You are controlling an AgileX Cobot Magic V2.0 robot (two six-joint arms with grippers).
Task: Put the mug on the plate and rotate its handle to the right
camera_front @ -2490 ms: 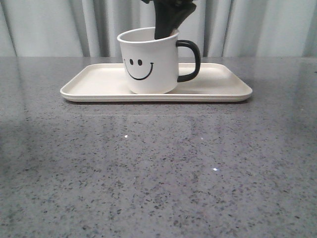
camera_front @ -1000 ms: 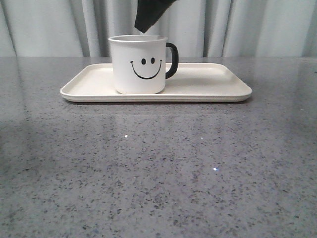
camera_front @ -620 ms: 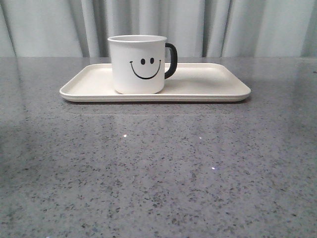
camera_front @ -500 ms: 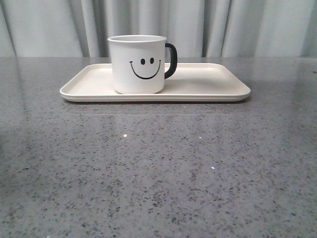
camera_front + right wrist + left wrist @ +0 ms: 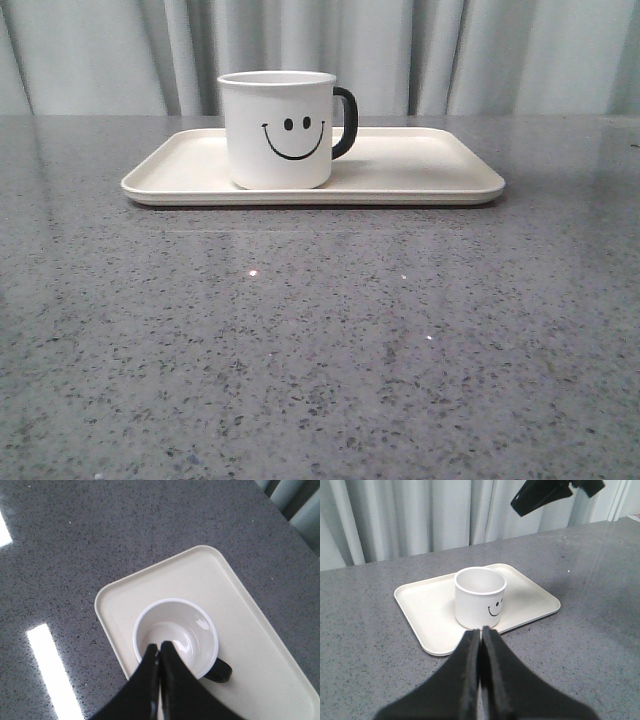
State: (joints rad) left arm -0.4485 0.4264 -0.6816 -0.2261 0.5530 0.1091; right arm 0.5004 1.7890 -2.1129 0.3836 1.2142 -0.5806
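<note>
The mug (image 5: 278,129) stands left of centre on the plate (image 5: 430,170); both end effectors (image 5: 481,645) (image 5: 159,662) are pressed together, holding nothing.

No readable text, labels, brands or numbers in any view. Only mark: black smiley face print on side of mug (image 5: 277,128), two dot eyes over curved mouth, no lettering. Front view shows it in full. Left wrist view shows part of it on mug wall (image 5: 480,599), just beyond left end effector (image 5: 481,630) tips. Right wrist view: print not visible, only mug interior.
</note>
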